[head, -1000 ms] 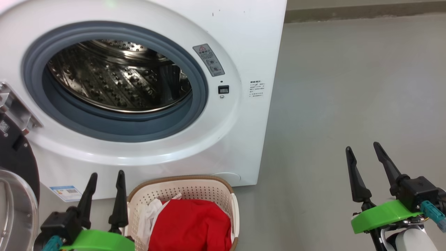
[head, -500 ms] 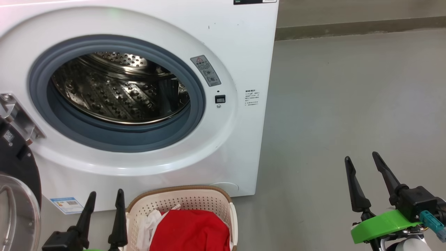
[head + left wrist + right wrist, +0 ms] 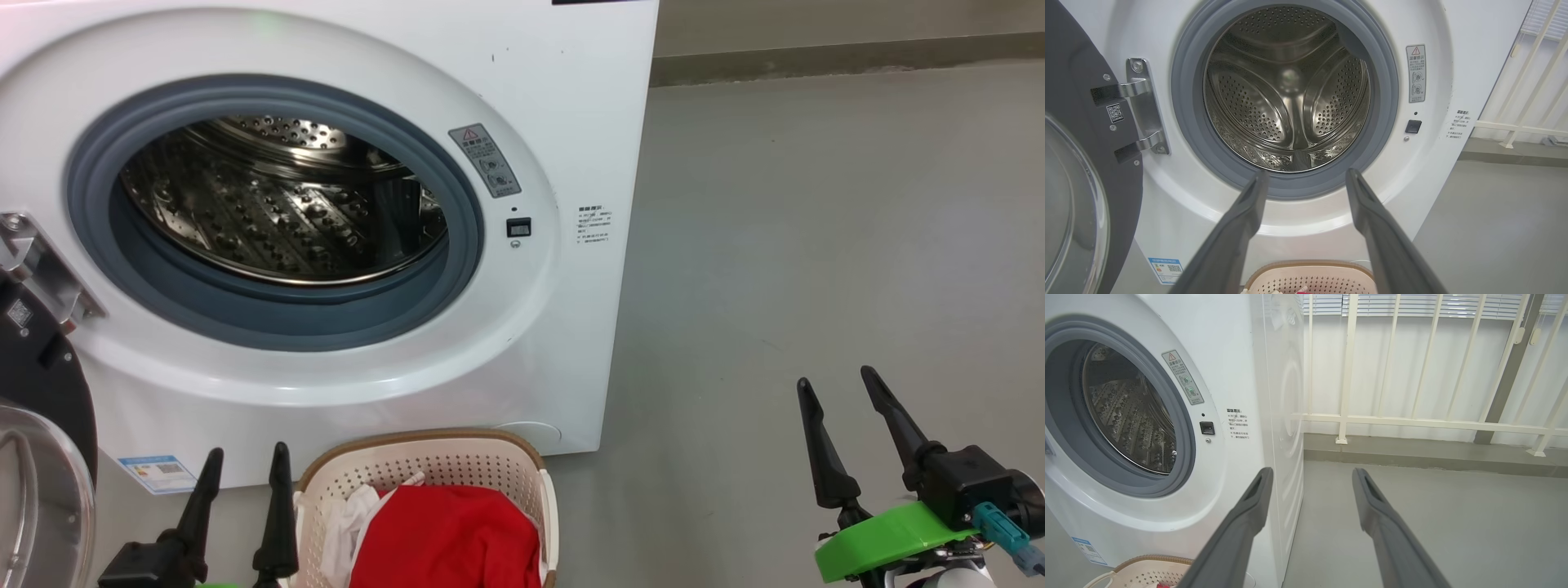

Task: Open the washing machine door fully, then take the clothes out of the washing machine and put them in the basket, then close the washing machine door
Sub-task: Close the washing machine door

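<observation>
The white washing machine (image 3: 571, 122) stands with its round door (image 3: 37, 384) swung wide open at the far left, black rim and glass bowl showing. Its steel drum (image 3: 1290, 90) holds nothing. On the floor in front sits the cream basket (image 3: 457, 457), and the red and white clothes (image 3: 449, 535) lie in it. My left gripper (image 3: 247, 452) is open just left of the basket, fingers up, nothing between them. Over the bare floor to the right, my right gripper (image 3: 839, 377) also stands open and holds nothing.
Grey floor (image 3: 816, 245) stretches to the right of the machine. A white railing (image 3: 1412, 420) and a low kerb run along the back wall. The door's metal hinge (image 3: 1141, 106) juts out at the drum's left side.
The head camera has tilted, shifting the whole picture down a little. Both grippers sit slightly lower in view and stay open. The clothes and basket have not moved.
</observation>
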### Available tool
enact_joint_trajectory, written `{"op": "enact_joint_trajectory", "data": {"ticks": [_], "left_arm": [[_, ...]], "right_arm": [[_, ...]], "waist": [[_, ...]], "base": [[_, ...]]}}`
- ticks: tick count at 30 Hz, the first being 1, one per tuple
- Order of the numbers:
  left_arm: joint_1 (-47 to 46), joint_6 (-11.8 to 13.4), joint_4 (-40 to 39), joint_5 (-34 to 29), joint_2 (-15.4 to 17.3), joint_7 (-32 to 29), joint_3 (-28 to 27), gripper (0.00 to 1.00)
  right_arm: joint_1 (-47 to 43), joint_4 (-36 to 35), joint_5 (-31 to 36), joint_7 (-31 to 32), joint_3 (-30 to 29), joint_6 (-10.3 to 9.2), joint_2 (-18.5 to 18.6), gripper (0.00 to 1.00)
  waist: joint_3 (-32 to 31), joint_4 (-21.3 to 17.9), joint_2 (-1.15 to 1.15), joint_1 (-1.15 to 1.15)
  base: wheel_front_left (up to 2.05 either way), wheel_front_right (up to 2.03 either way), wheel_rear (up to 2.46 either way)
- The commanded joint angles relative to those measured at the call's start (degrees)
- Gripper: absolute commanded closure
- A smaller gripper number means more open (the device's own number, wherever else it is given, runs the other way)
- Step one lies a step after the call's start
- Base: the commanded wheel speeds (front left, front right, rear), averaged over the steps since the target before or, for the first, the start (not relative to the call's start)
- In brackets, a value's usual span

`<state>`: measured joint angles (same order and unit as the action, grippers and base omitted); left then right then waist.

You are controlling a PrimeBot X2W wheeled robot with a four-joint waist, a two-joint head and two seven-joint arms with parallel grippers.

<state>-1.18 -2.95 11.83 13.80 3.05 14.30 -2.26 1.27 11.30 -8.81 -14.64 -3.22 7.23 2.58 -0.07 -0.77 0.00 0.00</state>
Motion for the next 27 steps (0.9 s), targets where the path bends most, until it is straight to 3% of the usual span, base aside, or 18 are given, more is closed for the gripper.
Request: {"op": "enact_joint_trajectory", "data": {"ticks": [1, 13, 27], "left_arm": [[-1.30, 0.47, -1.67, -0.33, 1.16, 0.55, -1.57, 0.00], [-1.22, 1.25, -2.43, -0.52, 1.40, 0.56, -0.82, 0.00], [-1.09, 0.76, -4.28, -0.18, 1.81, 0.54, 0.17, 0.00]], "right_arm": [[1.31, -1.28, 0.74, -0.36, 1.37, 0.25, 0.30, 0.00], [1.62, -0.78, 0.72, -0.36, 1.52, 0.25, 0.30, 0.00], [1.77, -0.64, 0.44, -0.36, 1.31, 0.25, 0.30, 0.00]], "waist": [[0.10, 0.03, 0.00, 0.00], [-0.10, -0.16, 0.00, 0.00], [0.22, 0.25, 0.00, 0.00]], "base": [[0.00, 0.00, 0.00], [-0.30, 0.30, 0.00], [-1.71, 1.71, 0.00]]}}
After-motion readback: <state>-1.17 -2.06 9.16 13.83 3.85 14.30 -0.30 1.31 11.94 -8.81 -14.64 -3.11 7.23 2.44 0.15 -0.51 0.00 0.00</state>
